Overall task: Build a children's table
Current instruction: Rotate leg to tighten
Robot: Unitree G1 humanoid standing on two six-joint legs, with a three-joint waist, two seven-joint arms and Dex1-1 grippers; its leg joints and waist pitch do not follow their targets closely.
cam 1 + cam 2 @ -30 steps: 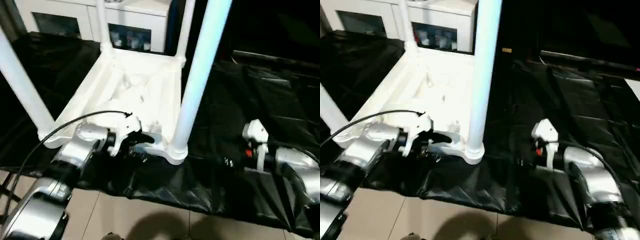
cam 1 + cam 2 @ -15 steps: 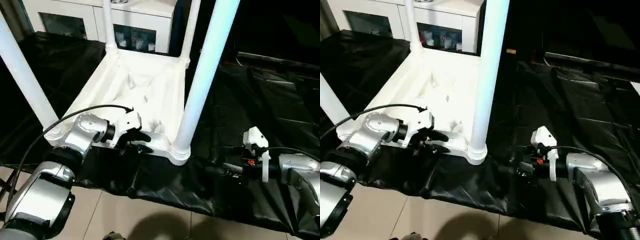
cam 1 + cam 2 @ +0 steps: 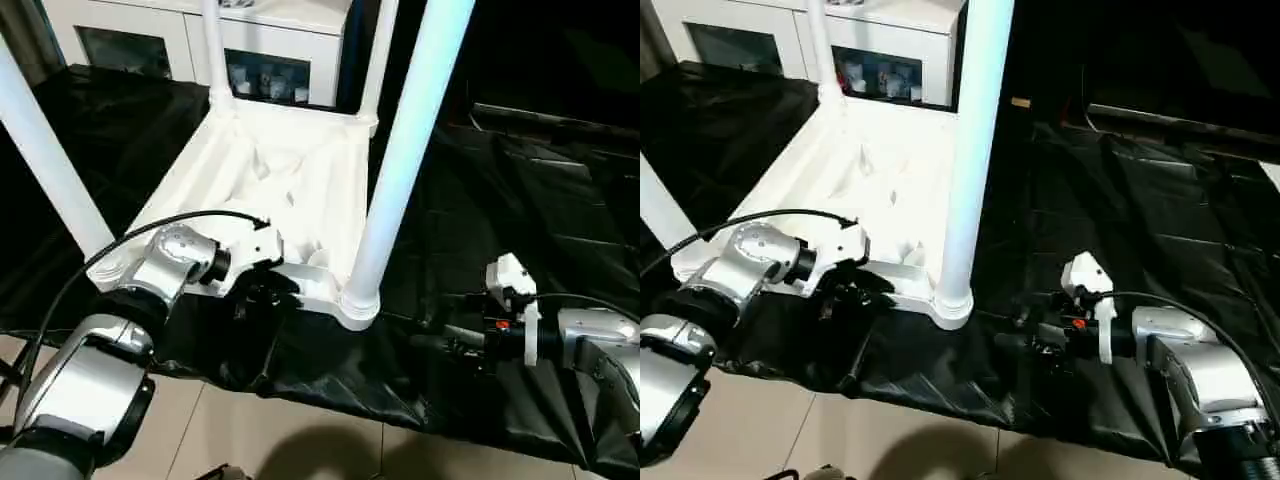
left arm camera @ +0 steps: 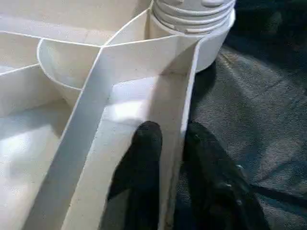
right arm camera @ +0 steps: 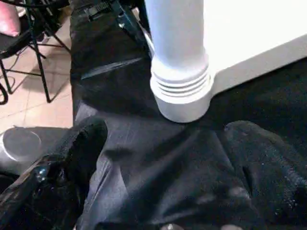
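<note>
Standing inverted, white children's table (image 3: 290, 180)

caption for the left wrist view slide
Left gripper pinching the upturned table's rim wall beside a corner leg socket.

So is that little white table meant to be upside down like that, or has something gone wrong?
Nothing looks wrong. The children's table lies top-down on the black sheet, with its legs standing upright in the corner sockets. The left gripper pinches the table's near rim; the right gripper is open, just short of the near corner leg.
</note>
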